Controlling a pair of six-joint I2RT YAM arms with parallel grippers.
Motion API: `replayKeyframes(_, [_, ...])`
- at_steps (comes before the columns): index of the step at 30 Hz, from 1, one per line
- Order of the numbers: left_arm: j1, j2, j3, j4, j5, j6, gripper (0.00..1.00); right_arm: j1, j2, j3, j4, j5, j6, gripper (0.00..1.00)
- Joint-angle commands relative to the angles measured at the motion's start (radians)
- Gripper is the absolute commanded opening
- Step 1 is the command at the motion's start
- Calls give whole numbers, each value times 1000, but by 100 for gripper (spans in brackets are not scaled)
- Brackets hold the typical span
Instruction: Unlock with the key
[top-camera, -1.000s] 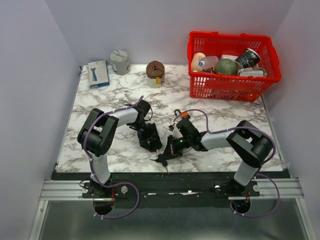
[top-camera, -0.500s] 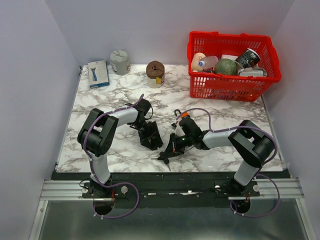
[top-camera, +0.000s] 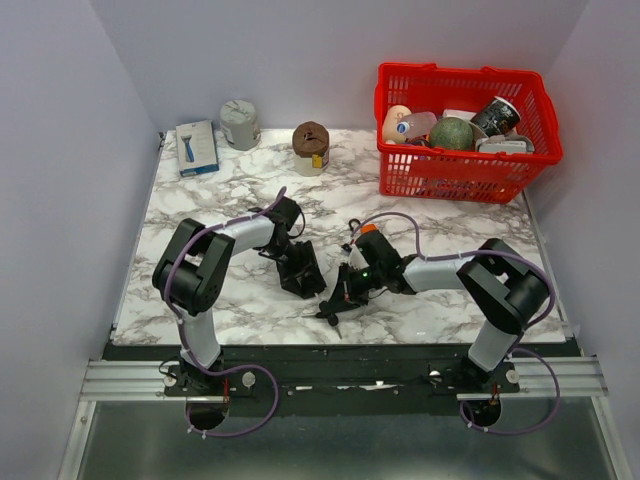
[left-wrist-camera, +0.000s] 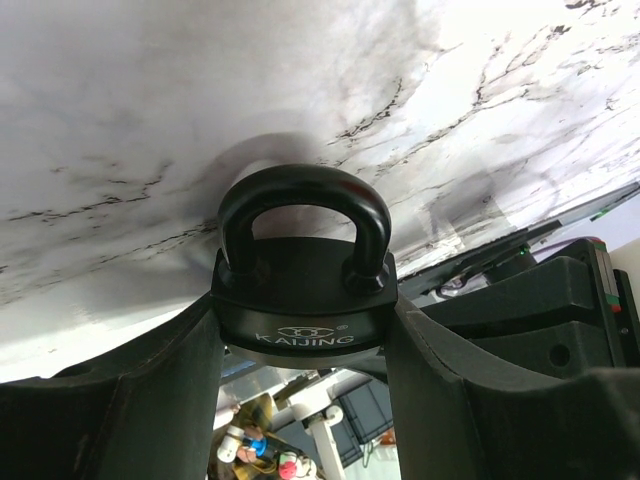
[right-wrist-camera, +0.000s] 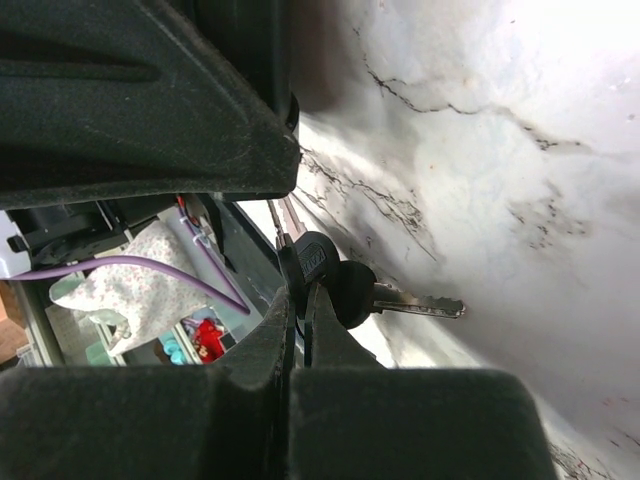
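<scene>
In the top view my left gripper (top-camera: 301, 274) is shut on a black padlock low over the marble table (top-camera: 450, 230). The left wrist view shows the padlock (left-wrist-camera: 303, 295) clamped between both fingers (left-wrist-camera: 150, 390), with its closed shackle (left-wrist-camera: 303, 195) pointing at the tabletop. My right gripper (top-camera: 338, 302) sits just right of the left one, near the front edge. In the right wrist view it (right-wrist-camera: 299, 300) is shut on the black head of a key bunch. One silver key (right-wrist-camera: 420, 302) sticks out sideways just above the table.
A red basket (top-camera: 455, 182) full of items stands at the back right. A blue box (top-camera: 197, 148), a grey can (top-camera: 240, 124) and a brown-lidded jar (top-camera: 311, 147) line the back left. The table's front edge (top-camera: 340, 345) is close in front of both grippers.
My right wrist has shifted slightly back and right, with the keys still held near the front edge. The left gripper with the padlock has barely moved.
</scene>
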Motion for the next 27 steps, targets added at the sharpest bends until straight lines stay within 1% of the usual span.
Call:
replayKeyframes(1, [-48,-5,-56,-28,21,8,0,-31,26,58,72,207,-7,1])
replayKeyframes(10, [-73,-26,-105,11,52,-46,0,-31,43,49,163,279,43,1])
replayKeyframes(14, [-77,-40,-128,34,67,-67,0,-31,57,55,229,285,68,1])
replayKeyframes(22, [-81,-28,-136,21,64,-43,0,-34,49,75,228,344,74,1])
replayKeyframes(27, [-79,-21,-120,20,67,-34,0,-43,71,47,226,387,63,1])
